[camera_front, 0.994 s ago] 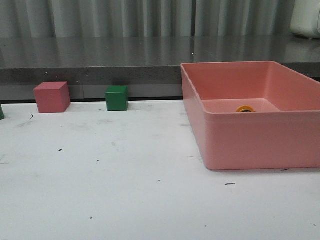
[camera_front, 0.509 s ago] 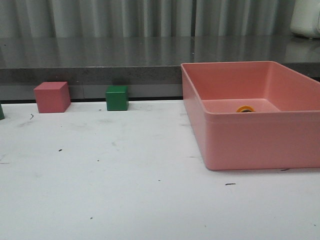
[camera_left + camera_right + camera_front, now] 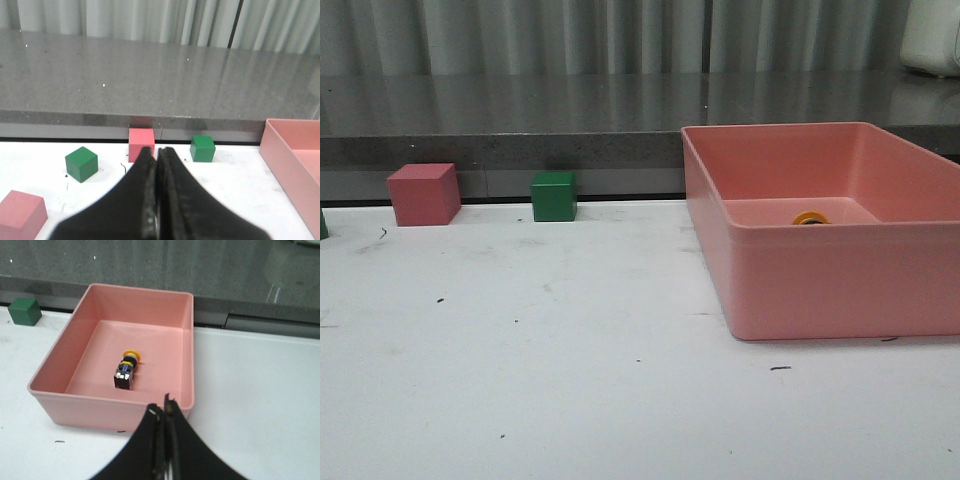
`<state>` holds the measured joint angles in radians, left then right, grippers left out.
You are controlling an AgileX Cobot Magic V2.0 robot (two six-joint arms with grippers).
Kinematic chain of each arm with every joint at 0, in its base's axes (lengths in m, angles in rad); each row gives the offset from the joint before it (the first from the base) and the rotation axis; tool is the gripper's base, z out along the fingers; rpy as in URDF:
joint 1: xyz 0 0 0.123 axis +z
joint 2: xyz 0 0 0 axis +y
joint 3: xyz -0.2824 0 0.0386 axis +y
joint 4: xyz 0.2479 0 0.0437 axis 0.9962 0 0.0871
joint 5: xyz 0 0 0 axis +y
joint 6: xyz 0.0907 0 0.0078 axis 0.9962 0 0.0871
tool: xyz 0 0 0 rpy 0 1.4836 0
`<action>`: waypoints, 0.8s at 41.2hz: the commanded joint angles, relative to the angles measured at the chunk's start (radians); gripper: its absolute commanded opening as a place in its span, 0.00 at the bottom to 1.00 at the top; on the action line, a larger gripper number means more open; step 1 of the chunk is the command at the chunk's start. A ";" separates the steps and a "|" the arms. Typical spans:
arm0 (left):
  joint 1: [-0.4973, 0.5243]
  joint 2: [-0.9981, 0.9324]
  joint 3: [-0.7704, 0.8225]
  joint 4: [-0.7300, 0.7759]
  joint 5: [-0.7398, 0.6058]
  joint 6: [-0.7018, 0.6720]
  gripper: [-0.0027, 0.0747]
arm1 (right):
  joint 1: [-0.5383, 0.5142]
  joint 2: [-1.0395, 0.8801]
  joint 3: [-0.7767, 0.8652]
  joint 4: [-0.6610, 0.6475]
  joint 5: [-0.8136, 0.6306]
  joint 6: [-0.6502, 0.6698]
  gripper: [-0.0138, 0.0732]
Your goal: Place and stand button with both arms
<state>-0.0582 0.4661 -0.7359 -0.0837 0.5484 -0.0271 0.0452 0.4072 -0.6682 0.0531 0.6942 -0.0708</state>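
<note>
Inside the pink bin (image 3: 75, 332) at the table's (image 3: 570, 330) 3 o'clock, the button (image 3: 126, 371) lay on its side, ungrasped, both the left gripper (image 3: 156, 165) and right gripper (image 3: 164, 412) pressed together and empty, so the opening reach likely called for parting the right one first.

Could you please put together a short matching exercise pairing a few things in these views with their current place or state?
Things:
1. button
2. left tool
3. green cube
4. pink bin

Places or states:
A. shut, holding nothing
B. lying on its side inside the bin
C. on the white table, to the right in the front view
D. at the table's far edge, right of a pink cube

Pairs: 1-B, 2-A, 3-D, 4-C
</note>
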 commanded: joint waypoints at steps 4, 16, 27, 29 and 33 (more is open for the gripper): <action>0.001 0.083 -0.034 -0.003 -0.077 0.000 0.01 | -0.006 0.075 -0.031 0.001 -0.056 -0.002 0.09; 0.001 0.187 -0.034 -0.002 -0.026 0.000 0.01 | -0.006 0.153 -0.031 0.001 -0.005 -0.002 0.11; 0.001 0.227 -0.034 0.041 -0.006 0.000 0.42 | -0.006 0.201 -0.031 0.001 0.004 -0.002 0.75; 0.001 0.227 -0.034 0.044 -0.003 0.000 0.54 | -0.006 0.211 -0.031 0.002 0.005 -0.002 0.81; -0.002 0.227 -0.034 0.044 0.005 0.000 0.67 | -0.005 0.240 -0.037 0.018 0.005 -0.002 0.85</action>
<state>-0.0582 0.6905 -0.7359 -0.0415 0.6138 -0.0271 0.0452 0.6155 -0.6682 0.0552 0.7540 -0.0708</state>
